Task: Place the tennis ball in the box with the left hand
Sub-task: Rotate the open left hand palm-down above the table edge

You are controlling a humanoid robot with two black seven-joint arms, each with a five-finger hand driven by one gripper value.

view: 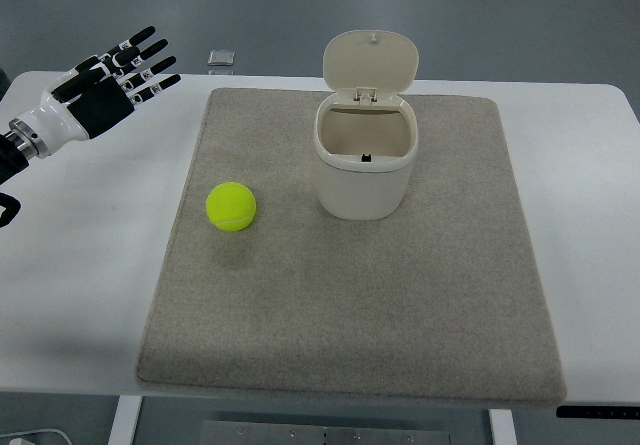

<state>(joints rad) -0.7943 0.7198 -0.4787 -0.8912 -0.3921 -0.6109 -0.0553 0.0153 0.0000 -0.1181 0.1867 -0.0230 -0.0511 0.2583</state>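
A yellow-green tennis ball (231, 207) lies on the left part of a grey mat (350, 305). A cream box (365, 160) with its hinged lid standing open sits on the mat at centre back, to the right of the ball. My left hand (135, 65), black and white, hovers over the white table at the upper left, well apart from the ball, with its fingers spread and nothing in them. The right arm does not show.
The mat lies on a white table (90, 265). A small grey object (222, 58) rests at the table's far edge, left of the box lid. Grey floor lies beyond the table.
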